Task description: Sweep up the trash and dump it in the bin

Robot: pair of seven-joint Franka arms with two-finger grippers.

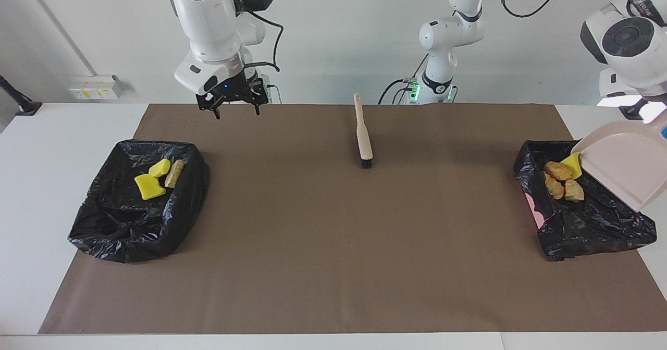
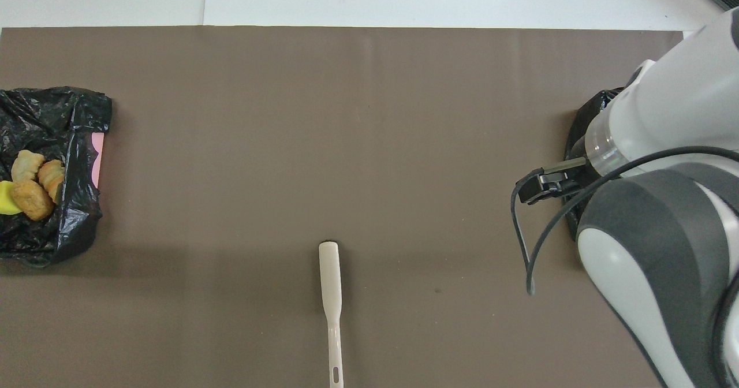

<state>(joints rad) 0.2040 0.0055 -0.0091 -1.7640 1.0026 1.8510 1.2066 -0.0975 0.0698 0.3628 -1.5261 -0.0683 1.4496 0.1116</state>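
Note:
Two bins lined with black bags hold the trash. The bin point(image 1: 120, 225) at the right arm's end holds two yellow sponge pieces point(image 1: 150, 186) and a tan lump point(image 1: 174, 173). The bin point(image 1: 599, 225) at the left arm's end holds three brown lumps point(image 1: 561, 180) and a yellow sponge piece point(image 1: 572, 162); they also show in the overhead view point(image 2: 33, 185). My left gripper point(image 1: 661, 126), at the frame's edge, holds the pale pink dustpan point(image 1: 622, 165) tilted over that bin. My right gripper point(image 1: 235, 109) is open and empty, high over the mat.
A cream brush point(image 1: 363, 136) lies on the brown mat point(image 1: 333, 246) in the middle, handle toward the robots, black bristles away; it also shows in the overhead view point(image 2: 331, 284). A pink rim point(image 1: 534, 207) shows under the bag of the bin at the left arm's end.

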